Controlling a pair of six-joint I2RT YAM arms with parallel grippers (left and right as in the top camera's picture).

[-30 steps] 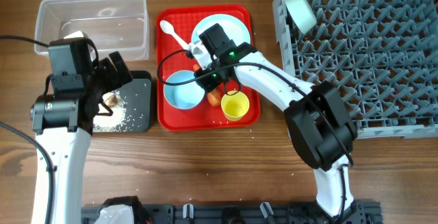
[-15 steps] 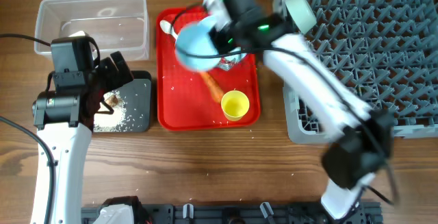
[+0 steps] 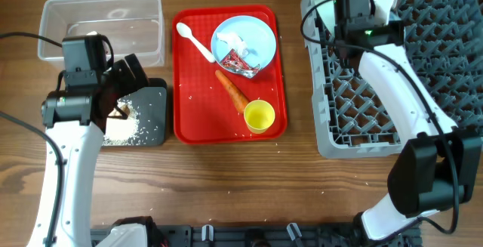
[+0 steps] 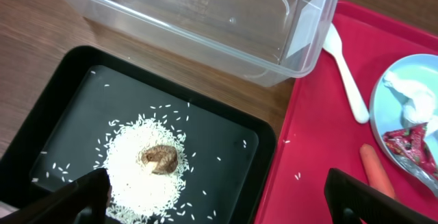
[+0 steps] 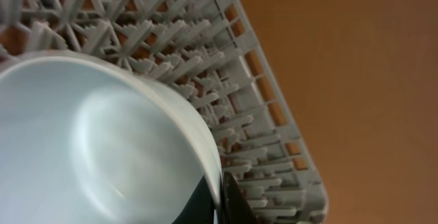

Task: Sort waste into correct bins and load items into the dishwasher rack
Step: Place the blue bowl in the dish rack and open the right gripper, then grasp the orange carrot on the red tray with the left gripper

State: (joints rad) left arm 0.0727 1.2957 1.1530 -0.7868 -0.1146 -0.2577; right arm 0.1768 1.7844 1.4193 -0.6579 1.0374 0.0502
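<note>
My right gripper [image 3: 349,14] is over the far-left corner of the grey dishwasher rack [image 3: 423,66]. In the right wrist view it [image 5: 219,198] is shut on the rim of a pale-blue bowl [image 5: 102,142], held above the rack's pegs [image 5: 226,80]. A pale bowl [image 3: 325,13] shows beside it. My left gripper [image 3: 127,88] is open and empty [image 4: 219,203] over the black tray [image 3: 155,118], which holds rice [image 4: 137,162] and a brown lump [image 4: 159,157]. The plate [image 3: 256,39] carries the red wrapper [image 3: 238,62] and the tissue [image 3: 230,41]. The carrot [image 3: 232,88], yellow cup [image 3: 259,116] and spoon [image 3: 194,41] lie nearby.
The plate, carrot, cup and spoon rest on a flat red serving tray [image 3: 189,118] at the table's middle. The clear tub [image 3: 102,24] stands at the far left, behind the black tray. A few rice grains lie scattered on the red tray and the table.
My right arm has lifted a pale-blue bowl off the red tray and carried it right to the rack's far-left corner. My left arm has barely moved.
</note>
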